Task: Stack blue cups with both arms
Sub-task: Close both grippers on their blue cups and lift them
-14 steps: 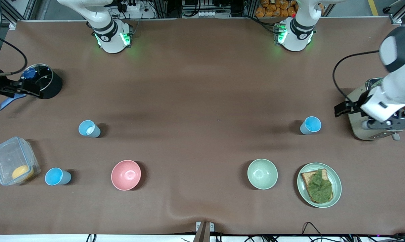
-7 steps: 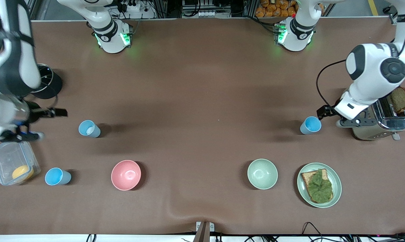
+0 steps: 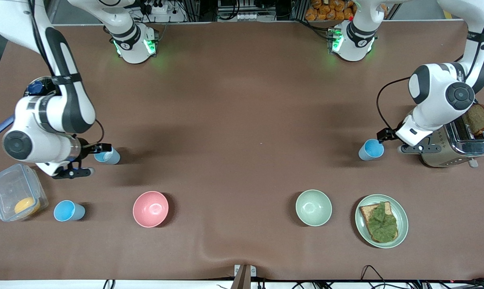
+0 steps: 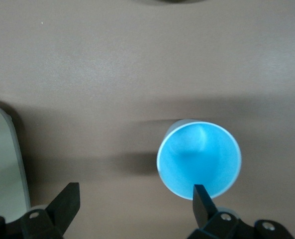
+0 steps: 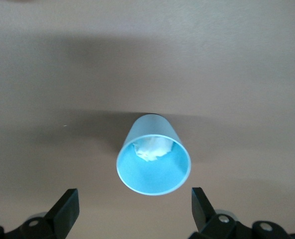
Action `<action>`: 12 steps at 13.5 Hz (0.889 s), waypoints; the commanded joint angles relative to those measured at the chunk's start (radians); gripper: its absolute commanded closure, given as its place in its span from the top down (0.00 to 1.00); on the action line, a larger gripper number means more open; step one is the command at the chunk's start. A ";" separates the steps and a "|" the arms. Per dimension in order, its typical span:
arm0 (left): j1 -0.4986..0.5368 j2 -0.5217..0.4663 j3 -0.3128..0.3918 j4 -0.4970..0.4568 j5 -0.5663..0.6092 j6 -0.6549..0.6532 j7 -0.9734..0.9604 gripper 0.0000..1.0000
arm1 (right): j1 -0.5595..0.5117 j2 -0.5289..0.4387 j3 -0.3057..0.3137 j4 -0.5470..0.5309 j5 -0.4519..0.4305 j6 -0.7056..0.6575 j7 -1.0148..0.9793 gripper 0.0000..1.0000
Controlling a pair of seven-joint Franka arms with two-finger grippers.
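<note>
**Closing on two cups, one arm at each end**

Hovering beside the white-lined cup (image 3: pixel 106 155), the right tool (image 3: pixel 90 159) has its fingers spread wide. In the right wrist view that cup (image 5: pixel 153 158) stands upright just ahead of the two fingertips (image 5: pixel 66 206) and centred on the gap between them, apart from both. It holds something whitish inside. A straight push forward looks enough to bring the fingers around its wall.

At the left arm's end of the counter (image 3: pixel 242 120), the left tool (image 3: pixel 387 134) sits beside the sky-blue cup (image 3: pixel 371 149), with a toaster (image 3: pixel 456 144) near by. Its fingers are spread too. In the left wrist view the cup (image 4: pixel 198 159) is not centred: one fingertip (image 4: pixel 202 196) lies right over the rim, while the other is well apart from it. I judge this tool must shift sideways before it closes, or the fingertip may knock the rim.

A third blue cup (image 3: pixel 67 211) stands nearer the front camera, beside a clear box (image 3: pixel 15 196), with neither tool at it. The pink bowl (image 3: pixel 150 208) and green bowl (image 3: pixel 313 207) sit nearer the camera too, clear of both approaches.

No cup is lifted; the stacking has not begun.
</note>
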 commanded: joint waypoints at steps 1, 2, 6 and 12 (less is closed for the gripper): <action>0.005 0.037 -0.011 0.002 0.006 0.039 0.010 1.00 | 0.011 0.058 0.000 0.000 0.001 0.053 0.014 1.00; 0.001 0.040 -0.012 0.008 0.004 0.039 0.006 1.00 | 0.017 0.064 0.000 0.000 0.010 0.055 0.014 1.00; -0.004 0.106 -0.029 0.024 -0.045 0.079 0.007 1.00 | 0.019 0.088 0.000 0.001 0.027 0.049 0.016 0.30; -0.001 0.131 -0.045 0.037 -0.048 0.082 0.007 0.24 | 0.028 0.098 0.000 0.009 0.019 0.032 -0.004 0.00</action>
